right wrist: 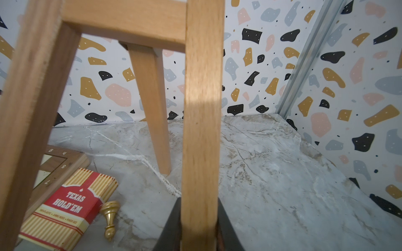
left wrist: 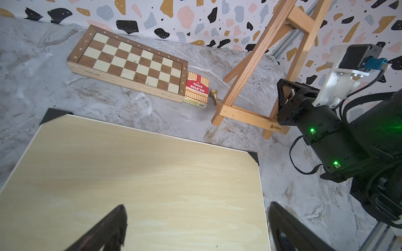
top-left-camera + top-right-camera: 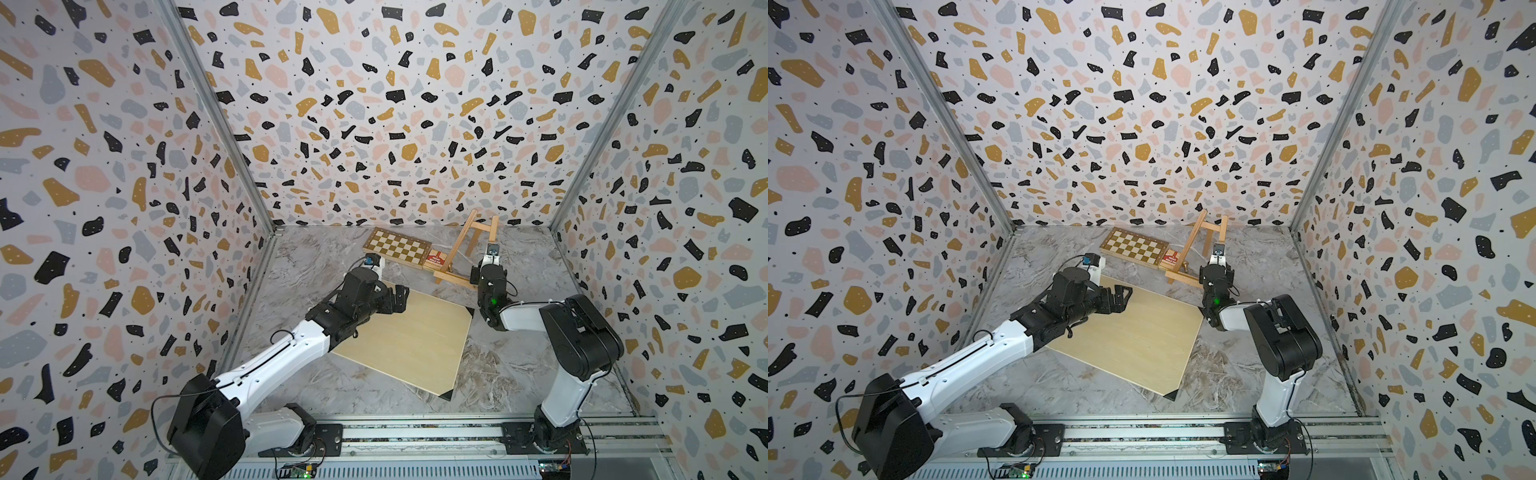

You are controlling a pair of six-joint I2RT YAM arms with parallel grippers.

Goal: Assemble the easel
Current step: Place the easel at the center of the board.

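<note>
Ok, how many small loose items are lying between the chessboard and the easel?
2. A red card box sits at the end of the chessboard; a small brass knob lies beside it, near the easel ledge bar. Others may be hidden behind the easel.

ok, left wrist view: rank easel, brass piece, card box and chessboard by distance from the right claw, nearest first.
1. easel: its leg is clamped in the right claw.
2. brass piece: lying by the easel's other front foot.
3. card box: next along, just past the brass piece.
4. chessboard: farthest, beyond the card box, near the back wall.
</note>
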